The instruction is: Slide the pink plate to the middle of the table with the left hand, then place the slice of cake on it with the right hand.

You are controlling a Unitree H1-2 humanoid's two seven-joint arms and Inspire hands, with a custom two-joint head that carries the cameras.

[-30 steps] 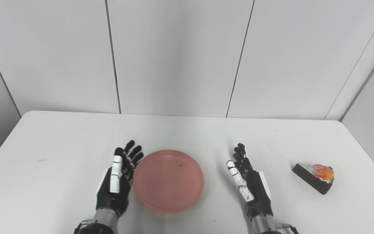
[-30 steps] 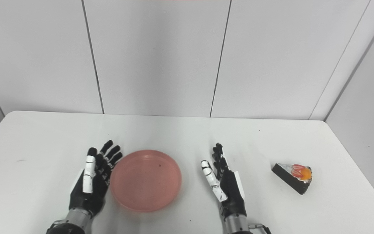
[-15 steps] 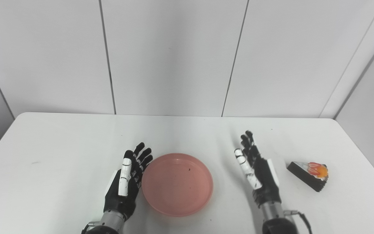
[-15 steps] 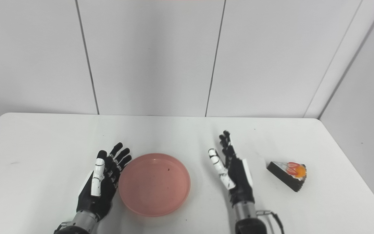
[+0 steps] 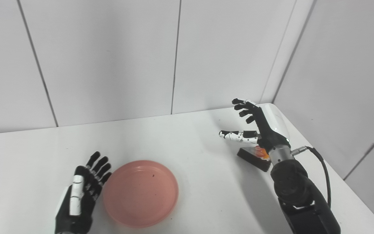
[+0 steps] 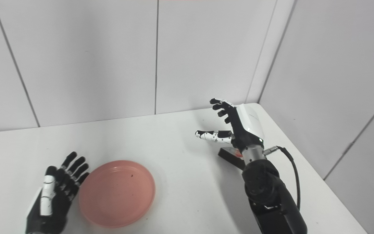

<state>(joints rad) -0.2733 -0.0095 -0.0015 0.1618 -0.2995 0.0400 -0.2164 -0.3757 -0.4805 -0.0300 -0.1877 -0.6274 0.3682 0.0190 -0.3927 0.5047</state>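
Note:
The pink plate [image 5: 140, 192] lies flat on the white table [image 5: 190, 136], near its front. My left hand [image 5: 83, 191] is open, flat beside the plate's left rim, fingers pointing away from me. My right hand [image 5: 255, 125] is open, fingers spread, raised above the table over the slice of cake [image 5: 254, 156]. The cake is dark with white icing and orange-red fruit on top, and my wrist hides part of it. In the right eye view the dark side and part of the top of the cake [image 6: 229, 153] show.
The table's right edge [image 5: 317, 152] runs close past the cake, with grey wall panels behind and to the right. A black cable [image 5: 323, 165] loops off my right forearm.
The camera has swung to the right. My right hand has lifted and reached out right, from beside the plate to above the cake. The left hand and the plate stay put.

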